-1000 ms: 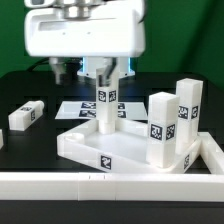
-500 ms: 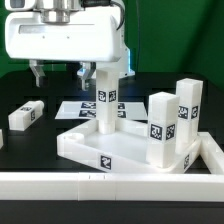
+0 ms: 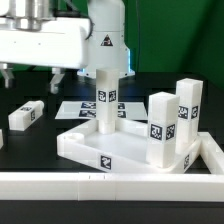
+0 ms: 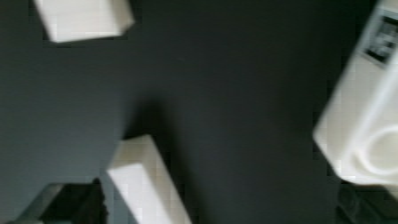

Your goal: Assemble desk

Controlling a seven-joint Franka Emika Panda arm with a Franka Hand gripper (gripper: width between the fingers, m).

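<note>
The white desk slab (image 3: 105,150) lies on the black table with three white tagged legs upright on it: one at the back (image 3: 106,100) and two on the exterior view's right (image 3: 160,127) (image 3: 188,105). A fourth leg (image 3: 27,115) lies loose on the table at the left. My gripper (image 3: 32,78) hangs open above that loose leg, well off the table, holding nothing. The wrist view looks down on dark table with a lying leg (image 4: 151,185) near one finger, another white block (image 4: 84,18) farther off, and the slab's edge (image 4: 365,125).
The marker board (image 3: 72,108) lies flat behind the slab. A long white rail (image 3: 110,185) runs along the front and turns up the exterior view's right side (image 3: 214,152). A small white piece (image 3: 2,138) pokes in at the left edge.
My gripper has travelled to the exterior view's left, away from the back upright leg and over toward the loose leg. Its jaws stayed open. No part moved.
</note>
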